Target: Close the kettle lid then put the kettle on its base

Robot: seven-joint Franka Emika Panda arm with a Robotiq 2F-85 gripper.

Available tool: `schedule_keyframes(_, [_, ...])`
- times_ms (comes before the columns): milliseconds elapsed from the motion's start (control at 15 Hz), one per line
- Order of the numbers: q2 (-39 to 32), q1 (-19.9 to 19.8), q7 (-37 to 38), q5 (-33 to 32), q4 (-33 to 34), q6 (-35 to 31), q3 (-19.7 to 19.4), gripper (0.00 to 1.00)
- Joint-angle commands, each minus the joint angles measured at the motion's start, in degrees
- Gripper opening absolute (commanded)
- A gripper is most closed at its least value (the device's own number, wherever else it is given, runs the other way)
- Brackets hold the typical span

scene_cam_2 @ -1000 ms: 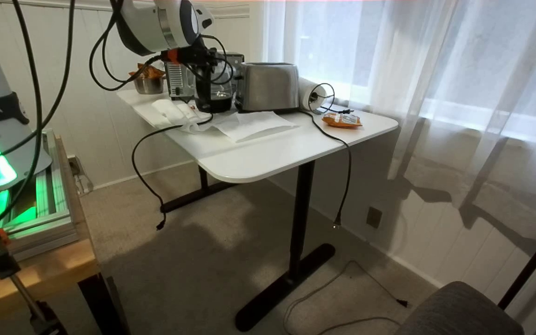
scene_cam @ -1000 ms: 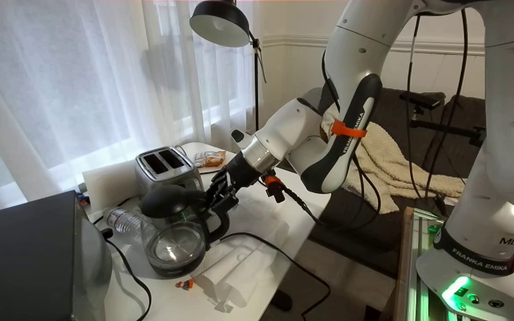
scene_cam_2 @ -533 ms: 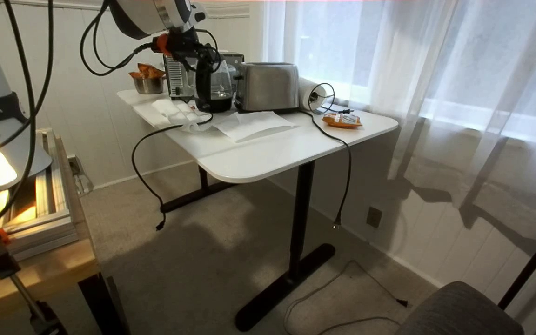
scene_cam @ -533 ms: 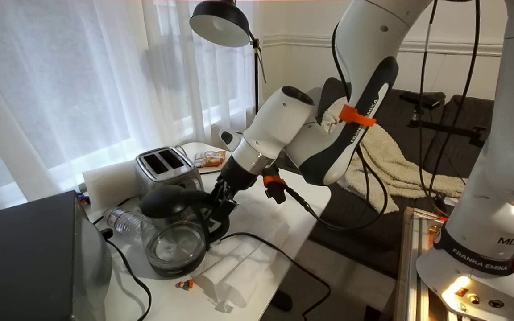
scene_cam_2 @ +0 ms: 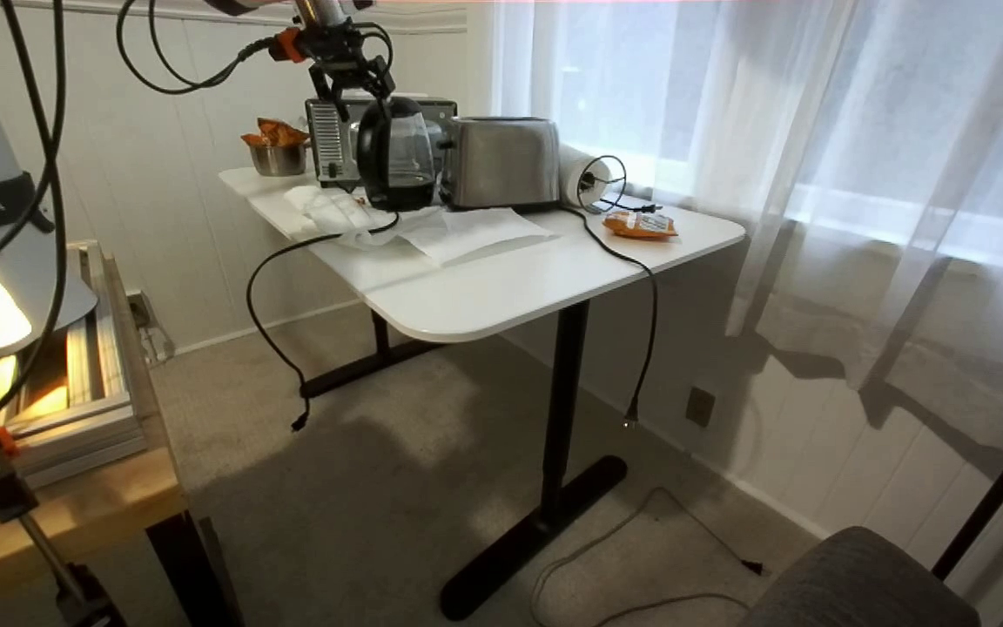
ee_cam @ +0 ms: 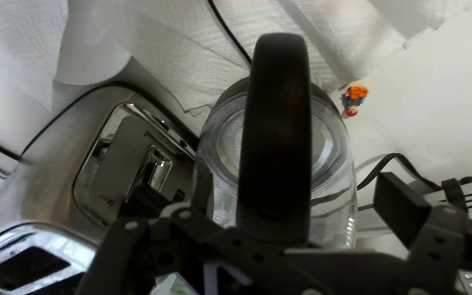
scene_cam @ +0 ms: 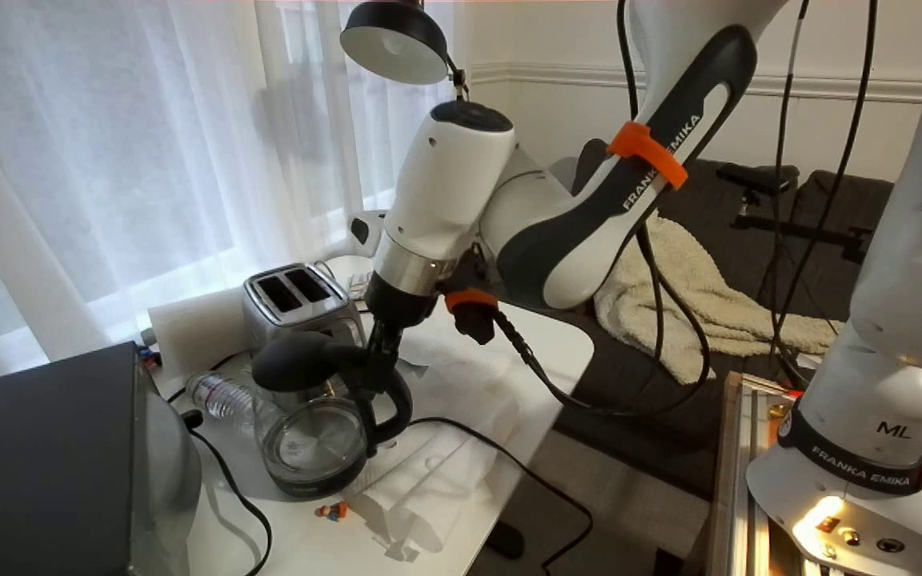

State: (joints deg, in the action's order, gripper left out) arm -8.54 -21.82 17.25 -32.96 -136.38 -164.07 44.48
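The glass kettle stands upright on the white table; it shows in both exterior views. Its black lid is closed in an exterior view and hidden in the wrist view. The black handle runs down the middle of the wrist view and also shows in an exterior view. My gripper is open, pointing steeply down at the handle's top, one finger on each side. It shows in both exterior views. I cannot make out a separate kettle base.
A steel toaster stands close beside the kettle. A dark oven is nearby. A plastic bottle lies beside the kettle. Paper towels, a small figurine and a black cord lie on the robot's side.
My gripper has risen and swung from a slanted pose beside the handle to a steep downward one over its top. The base light turned from green to yellow. The kettle has not moved.
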Motion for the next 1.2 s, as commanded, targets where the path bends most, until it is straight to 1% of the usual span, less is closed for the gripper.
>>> schedule_keyframes(0, [6.9,-3.4,-9.1,13.2,4.5,9.2,5.3,1.0])
schedule_keyframes(200, [10.6,-3.8,-18.5,26.7,10.3,16.5,6.5,1.0])
schedule_keyframes(267, [11.0,-3.3,-21.7,31.2,12.8,20.2,6.4,1.0])
schedule_keyframes(400, [14.6,-1.9,-28.2,40.3,16.3,27.0,4.9,1.0])
schedule_keyframes(533, [20.2,-1.4,-34.1,49.1,17.8,34.6,2.9,1.0])
schedule_keyframes(600, [22.2,-1.2,-35.9,51.9,18.4,38.3,1.5,1.0])
schedule_keyframes(667, [23.5,7.2,-34.9,50.9,18.5,41.4,-7.5,1.0])
schedule_keyframes(733, [25.4,8.9,-35.4,51.0,18.3,44.8,-10.2,1.0])
schedule_keyframes(800, [18.8,13.6,-30.9,44.9,19.4,39.3,-12.2,1.0])
schedule_keyframes(867, [20.6,16.0,-31.1,45.2,19.5,41.8,-15.1,1.0])
schedule_keyframes(933, [21.9,17.2,-31.2,45.3,19.5,43.1,-16.8,1.0])
schedule_keyframes(1000, [22.6,17.7,-31.2,45.3,19.5,43.6,-17.5,1.0])
schedule_keyframes(1133, [22.7,17.9,-31.3,45.3,19.3,43.7,-17.6,1.0])
